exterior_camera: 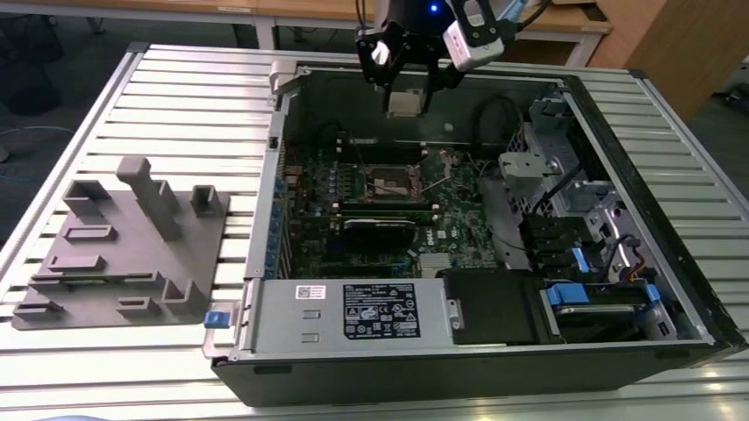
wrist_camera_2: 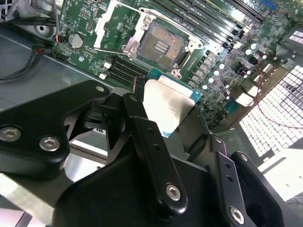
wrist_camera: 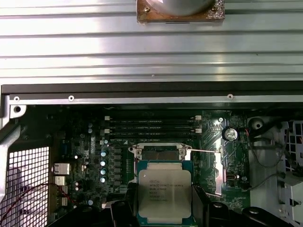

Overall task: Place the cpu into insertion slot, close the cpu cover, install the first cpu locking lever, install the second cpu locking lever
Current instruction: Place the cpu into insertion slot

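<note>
Surface: I see a ribbed metal table (exterior_camera: pixel 175 96) in the exterior view, pale and glossy under the lights.
Room: wooden desks (exterior_camera: pixel 304 13) run along the 12 o'clock edge of the exterior view.
On the table: an open computer case (exterior_camera: pixel 468 373) lies on its side at centre. A grey fixture (exterior_camera: pixel 117 246) with upright posts sits at its 9 o'clock, just beside it.
Inside the case: the green motherboard (exterior_camera: pixel 462 210) faces up. In the first wrist view the long black memory slots (wrist_camera: pixel 151 126) lie just beside the socket.
Gripper: the gripper (exterior_camera: pixel 406 92) hangs over the case's 12 o'clock wall in the exterior view. In both wrist views its black fingers (wrist_camera_2: pixel 142 127) are closed narrowly on a chip, one on each side.
cpu: the cpu (exterior_camera: pixel 404 103) is pinched between the fingertips with its metal top towards the first wrist camera (wrist_camera: pixel 164 191), clear of the board.
insertion slot: the insertion slot (exterior_camera: pixel 395 182) sits at 6 o'clock of the gripper in the exterior view, well apart from it. Its contact field is bare in the second wrist view (wrist_camera_2: pixel 161 47).
cpu cover: the cpu cover (wrist_camera_2: pixel 103 20) seems swung open beside the socket, though I cannot be sure from this angle.
</note>
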Controlling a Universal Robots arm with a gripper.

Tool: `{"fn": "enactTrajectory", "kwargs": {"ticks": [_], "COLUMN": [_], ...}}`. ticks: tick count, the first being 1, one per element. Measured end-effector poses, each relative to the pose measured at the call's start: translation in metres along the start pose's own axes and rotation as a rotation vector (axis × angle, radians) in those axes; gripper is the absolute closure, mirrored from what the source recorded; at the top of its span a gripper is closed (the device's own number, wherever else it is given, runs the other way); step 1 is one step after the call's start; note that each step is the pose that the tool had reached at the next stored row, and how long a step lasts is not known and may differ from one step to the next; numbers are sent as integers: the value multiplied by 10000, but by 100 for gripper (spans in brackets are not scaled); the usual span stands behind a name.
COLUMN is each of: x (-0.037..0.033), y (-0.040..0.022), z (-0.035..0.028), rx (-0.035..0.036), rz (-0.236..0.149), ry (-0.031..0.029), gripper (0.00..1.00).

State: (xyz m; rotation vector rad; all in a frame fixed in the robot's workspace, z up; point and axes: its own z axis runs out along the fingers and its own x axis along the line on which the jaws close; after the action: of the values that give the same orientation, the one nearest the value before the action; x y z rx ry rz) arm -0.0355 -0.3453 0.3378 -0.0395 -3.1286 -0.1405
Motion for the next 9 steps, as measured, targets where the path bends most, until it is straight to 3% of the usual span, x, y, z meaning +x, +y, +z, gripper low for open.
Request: {"fn": "enactTrajectory", "kwargs": {"ticks": [9], "x": [0], "y": [0], "z": [8], "rx": [-4], "rz": [0], "ry": [-2], "gripper": [46]}}
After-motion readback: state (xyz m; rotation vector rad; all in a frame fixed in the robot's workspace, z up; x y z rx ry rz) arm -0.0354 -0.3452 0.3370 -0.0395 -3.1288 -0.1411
